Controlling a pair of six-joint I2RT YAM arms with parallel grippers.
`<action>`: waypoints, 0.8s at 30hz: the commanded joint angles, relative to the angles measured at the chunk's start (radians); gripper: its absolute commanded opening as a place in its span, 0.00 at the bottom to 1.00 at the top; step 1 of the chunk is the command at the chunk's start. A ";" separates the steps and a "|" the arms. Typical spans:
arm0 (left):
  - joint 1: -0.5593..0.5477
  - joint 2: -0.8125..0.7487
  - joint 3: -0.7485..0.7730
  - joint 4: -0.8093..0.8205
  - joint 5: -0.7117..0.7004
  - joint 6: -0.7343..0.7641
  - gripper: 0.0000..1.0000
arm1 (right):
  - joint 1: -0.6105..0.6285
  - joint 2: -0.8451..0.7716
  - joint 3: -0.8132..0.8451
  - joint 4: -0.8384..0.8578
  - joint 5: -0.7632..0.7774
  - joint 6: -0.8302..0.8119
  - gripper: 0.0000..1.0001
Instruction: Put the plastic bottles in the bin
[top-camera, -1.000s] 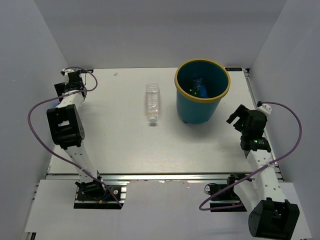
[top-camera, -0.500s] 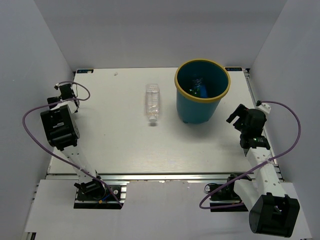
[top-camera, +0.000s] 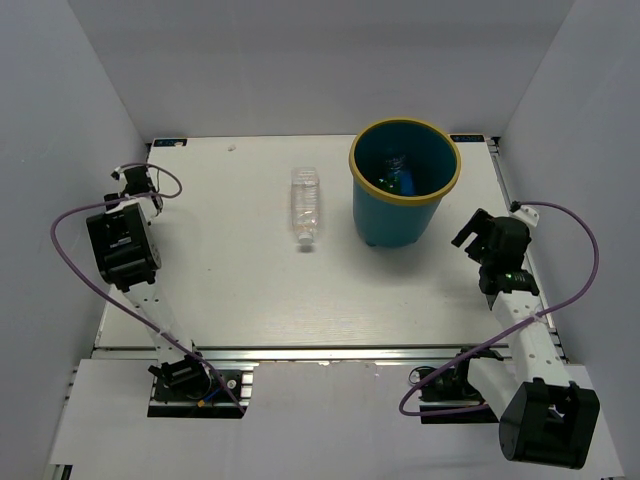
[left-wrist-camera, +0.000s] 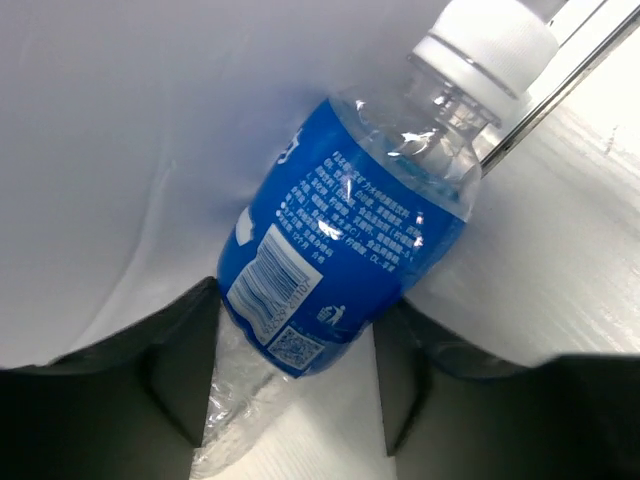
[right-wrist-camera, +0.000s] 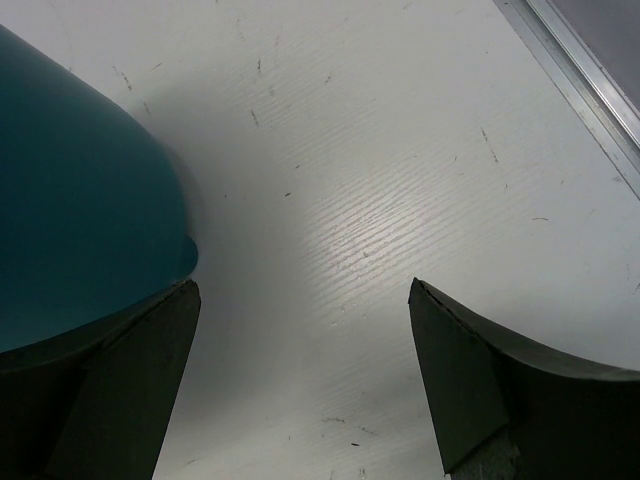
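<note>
The left hand (left-wrist-camera: 290, 395) is clamped on a clear, crinkled plastic bottle with a glossy blue label and a ribbed white cap (left-wrist-camera: 350, 240). Its dark fingers (left-wrist-camera: 175, 375) press the thin body from both sides, and the cap points away from the hand. The right hand (right-wrist-camera: 300, 385) gapes wide and holds nothing, above the finely ribbed white worktop (right-wrist-camera: 400, 170). The smooth, tapering round teal plastic bin with a yellow rim (top-camera: 395, 215) stands just beside its left finger. A larger clear ridged plastic bottle (top-camera: 306, 205) lies on its side between the two hands.
</note>
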 joint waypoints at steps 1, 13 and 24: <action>0.020 0.012 0.034 -0.047 0.015 -0.102 0.52 | -0.006 -0.021 0.023 0.044 0.005 -0.015 0.89; -0.020 -0.279 0.099 -0.147 0.427 -0.334 0.19 | -0.006 -0.094 0.035 -0.008 -0.007 -0.018 0.89; -0.431 -0.727 -0.197 0.203 0.995 -0.484 0.14 | -0.007 -0.271 0.111 -0.129 0.122 -0.012 0.89</action>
